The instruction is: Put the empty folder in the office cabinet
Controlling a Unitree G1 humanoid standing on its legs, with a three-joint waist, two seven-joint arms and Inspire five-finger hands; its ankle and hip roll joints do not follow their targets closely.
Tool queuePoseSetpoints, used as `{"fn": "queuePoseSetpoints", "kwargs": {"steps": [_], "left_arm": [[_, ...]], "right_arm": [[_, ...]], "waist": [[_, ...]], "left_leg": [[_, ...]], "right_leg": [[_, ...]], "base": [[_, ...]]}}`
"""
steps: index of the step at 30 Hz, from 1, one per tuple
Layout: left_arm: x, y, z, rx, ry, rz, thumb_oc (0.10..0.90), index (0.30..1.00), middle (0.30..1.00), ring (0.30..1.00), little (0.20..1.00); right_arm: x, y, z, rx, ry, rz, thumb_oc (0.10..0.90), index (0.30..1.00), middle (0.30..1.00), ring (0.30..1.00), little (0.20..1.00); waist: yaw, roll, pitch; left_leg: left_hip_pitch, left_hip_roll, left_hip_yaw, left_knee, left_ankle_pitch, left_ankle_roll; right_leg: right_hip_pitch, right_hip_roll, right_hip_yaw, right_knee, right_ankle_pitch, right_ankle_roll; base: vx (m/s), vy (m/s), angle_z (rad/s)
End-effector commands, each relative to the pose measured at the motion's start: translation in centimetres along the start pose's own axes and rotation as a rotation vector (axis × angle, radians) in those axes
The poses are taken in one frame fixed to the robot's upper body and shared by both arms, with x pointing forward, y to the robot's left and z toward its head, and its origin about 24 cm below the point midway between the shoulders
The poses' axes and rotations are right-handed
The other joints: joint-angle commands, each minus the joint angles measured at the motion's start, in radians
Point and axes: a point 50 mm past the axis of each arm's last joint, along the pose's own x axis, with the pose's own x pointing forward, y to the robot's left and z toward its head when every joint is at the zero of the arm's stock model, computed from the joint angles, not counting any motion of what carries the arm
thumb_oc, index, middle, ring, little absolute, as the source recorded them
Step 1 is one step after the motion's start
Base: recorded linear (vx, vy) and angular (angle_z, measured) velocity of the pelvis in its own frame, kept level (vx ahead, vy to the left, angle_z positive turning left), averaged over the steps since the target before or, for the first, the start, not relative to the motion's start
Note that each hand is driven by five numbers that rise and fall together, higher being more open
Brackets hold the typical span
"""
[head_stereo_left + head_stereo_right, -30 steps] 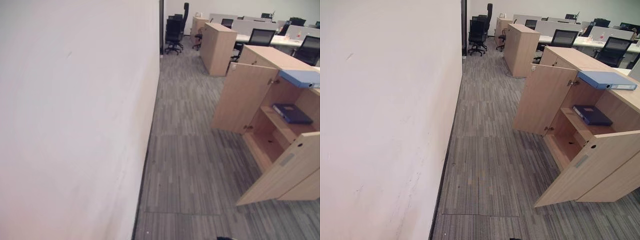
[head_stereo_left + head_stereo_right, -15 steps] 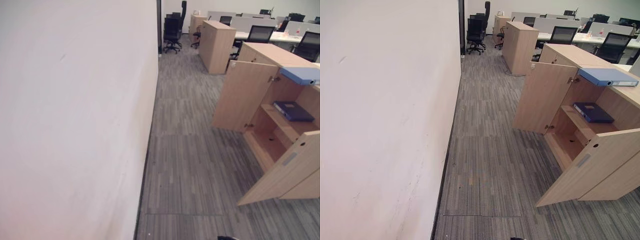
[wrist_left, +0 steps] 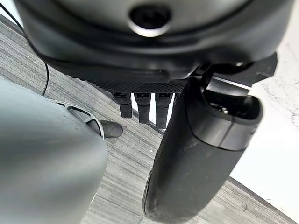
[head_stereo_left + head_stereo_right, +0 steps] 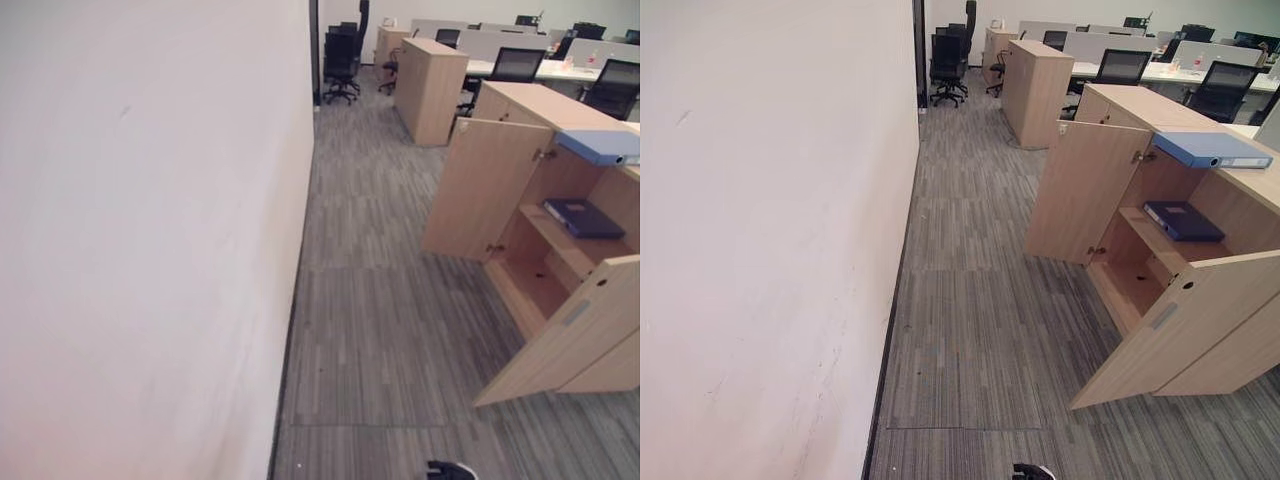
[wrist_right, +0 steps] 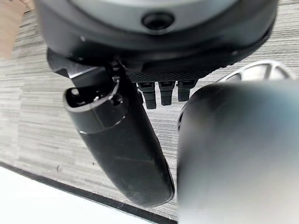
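Note:
A wooden office cabinet [image 4: 1160, 110] stands at the right with both doors swung open: the far door [image 4: 1080, 195] and the near door [image 4: 1175, 330]. A light blue folder [image 4: 1210, 150] lies flat on the cabinet's top. A dark blue folder [image 4: 1183, 220] lies on the shelf inside. My left hand [image 3: 196, 158] hangs over the carpet with straight fingers [image 3: 142, 105] and holds nothing. My right hand [image 5: 124, 149] also hangs with straight fingers [image 5: 161, 95], empty. Both hands are well away from the cabinet.
A long white wall [image 4: 150, 250] runs along the left. Grey striped carpet [image 4: 380, 300] lies between the wall and the cabinet. Farther back stand another wooden cabinet [image 4: 432, 90], black office chairs [image 4: 343, 60] and desks [image 4: 1160, 72].
The whole picture has shifted a little as the camera moved. The folders and the cabinet doors stay where they were.

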Motion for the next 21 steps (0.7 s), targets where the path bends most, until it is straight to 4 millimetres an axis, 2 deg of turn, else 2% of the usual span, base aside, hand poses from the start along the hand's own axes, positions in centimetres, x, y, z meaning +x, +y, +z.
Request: {"fn": "queuePoseSetpoints", "kwargs": {"steps": [1, 5, 8, 16, 21], "left_arm": [[0.0, 1.2, 4.0, 0.100, -0.145, 0.096, 0.800, 0.900, 0.900, 0.900, 0.900], [0.0, -0.9, 3.6, 0.062, -0.147, 0.033, 0.800, 0.900, 0.900, 0.900, 0.900], [0.0, -1.2, 3.1, 0.044, -0.132, 0.025, 0.800, 0.900, 0.900, 0.900, 0.900], [0.0, 0.7, 0.7, 0.072, -0.030, 0.040, 0.800, 0.900, 0.900, 0.900, 0.900], [0.0, 1.0, 0.5, 0.109, -0.017, 0.033, 0.800, 0.900, 0.900, 0.900, 0.900]], "right_arm": [[0.3, 2.2, 2.1, 0.012, -0.068, 0.029, 0.800, 0.900, 0.900, 0.900, 0.900], [0.2, 1.7, 2.0, -0.065, -0.083, -0.019, 0.800, 0.900, 0.900, 0.900, 0.900], [0.2, 1.6, 1.8, -0.071, -0.079, -0.026, 0.800, 0.900, 0.900, 0.900, 0.900], [0.1, 1.9, 0.2, 0.099, -0.018, 0.060, 0.800, 0.900, 0.900, 0.900, 0.900], [0.0, 1.5, -0.9, 0.113, 0.029, 0.061, 0.800, 0.900, 0.900, 0.900, 0.900]], "waist": [[-0.005, -0.031, 0.017], [-0.014, -0.026, 0.015], [-0.019, -0.024, 0.016], [-0.014, -0.021, 0.015], [-0.015, -0.019, 0.014]], "left_leg": [[0.070, -0.030, 0.014, -0.011, -0.077, -0.031], [0.074, -0.030, 0.016, -0.011, -0.080, -0.031], [0.076, -0.032, 0.014, -0.011, -0.079, -0.031], [0.086, -0.029, 0.014, -0.011, -0.083, -0.034], [0.092, -0.021, 0.011, -0.011, -0.087, -0.039]], "right_leg": [[-0.041, -0.028, 0.051, -0.263, 0.477, 0.128], [-0.042, -0.028, 0.059, -0.265, 0.471, 0.125], [-0.043, -0.031, 0.061, -0.263, 0.470, 0.124], [-0.036, -0.032, 0.059, -0.245, 0.457, 0.120], [-0.032, -0.032, 0.050, -0.233, 0.440, 0.116]], "base": [[0.01, 0.019, -0.13], [0.01, 0.014, -0.19], [0.00, 0.004, -0.03], [0.00, -0.001, 0.01], [0.04, -0.026, 0.02]]}}
